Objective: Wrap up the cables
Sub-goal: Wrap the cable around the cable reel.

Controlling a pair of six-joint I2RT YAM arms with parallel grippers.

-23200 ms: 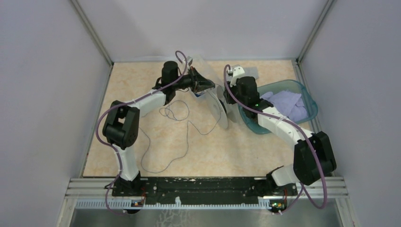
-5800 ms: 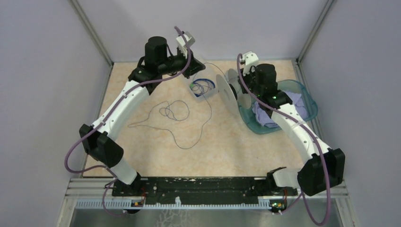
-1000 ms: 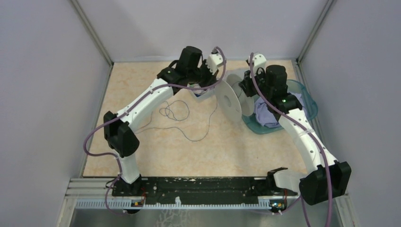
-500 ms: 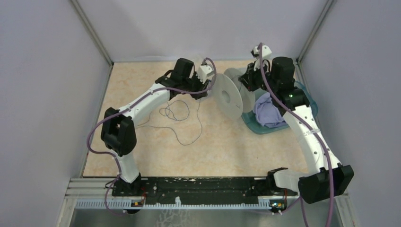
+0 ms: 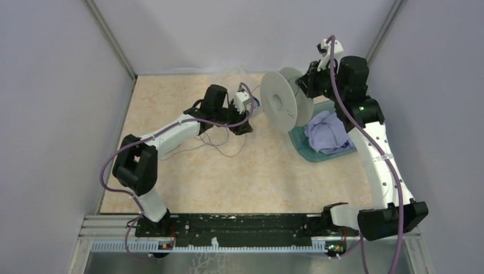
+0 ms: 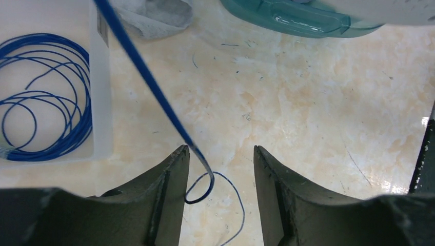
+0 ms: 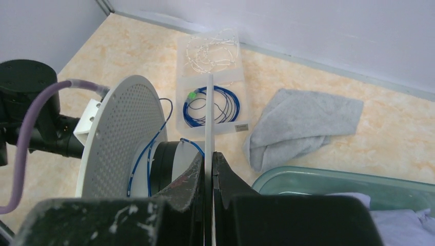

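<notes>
My right gripper point(image 5: 306, 85) point(image 7: 208, 156) is shut on the edge of the pale grey spool's near flange point(image 7: 209, 118) and holds the spool point(image 5: 279, 101) upright above the table at the back. A few turns of the thin dark cable point(image 7: 137, 159) lie round the black hub. My left gripper point(image 5: 246, 121) point(image 6: 220, 151) hangs open, low over the table just left of the spool. A taut strand of the cable point(image 6: 149, 82) runs up past its left finger point(image 6: 172, 177), loops loosely between the jaws and is not pinched. The slack cable point(image 5: 227, 154) lies in loops under the left arm.
A white tray point(image 6: 101, 102) point(image 7: 241, 110) holds a coil of bright blue wire point(image 6: 46, 102) point(image 7: 213, 105). A second tray point(image 7: 213, 51) lies behind it. A grey cloth point(image 7: 302, 123) lies on the table. A teal tub point(image 5: 311, 151) point(image 7: 328, 179) with a purple cloth point(image 5: 328, 134) stands under the right arm.
My left gripper has opened, let the cable go and dropped nearer the table. The right arm has lifted the spool higher and farther back.
</notes>
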